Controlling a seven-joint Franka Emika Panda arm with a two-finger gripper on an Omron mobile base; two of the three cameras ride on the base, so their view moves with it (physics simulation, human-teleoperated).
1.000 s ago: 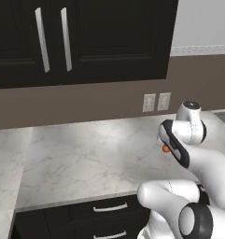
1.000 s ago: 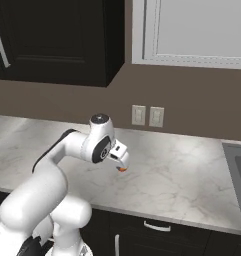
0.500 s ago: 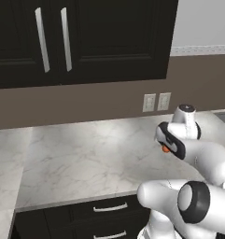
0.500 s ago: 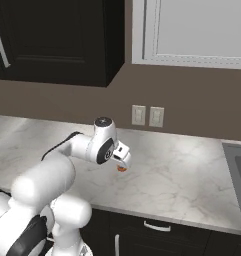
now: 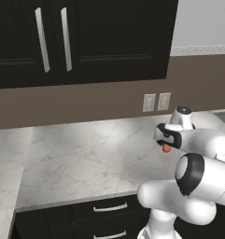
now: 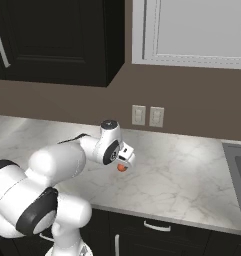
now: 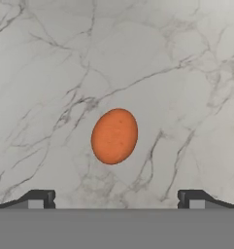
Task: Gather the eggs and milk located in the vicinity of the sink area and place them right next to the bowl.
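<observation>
Marble counter [image 6: 182, 175], pale with grey veins, carries one small orange-brown oval [image 7: 114, 136]. It is egg-shaped and speckled, and it sits directly under the gripper [image 7: 116, 200]. The right base view shows the same oval [image 6: 122, 168] just below the hand, well apart from the sink [image 6: 238, 170] at the far right edge. By shape it is taken as one of the eggs, though the colour makes that uncertain.

Pincer: jaws stand fully apart and hold nothing. Both finger tips [image 7: 41, 198] are clear of the oval, one on each side. In the left base view the gripper [image 5: 164, 137] hangs close above the oval [image 5: 166, 149].

Risks, as judged:
- The oval is smooth and rounded, so an off-centre close could squirt it sideways and set it rolling on the hard stone.
- Its long axis is slightly tilted across the gap, and uneven contact could spin it.
- Descending too far would drive the tips into the counter.
- If the orange thing is not the egg, effort goes into the wrong item.
</observation>
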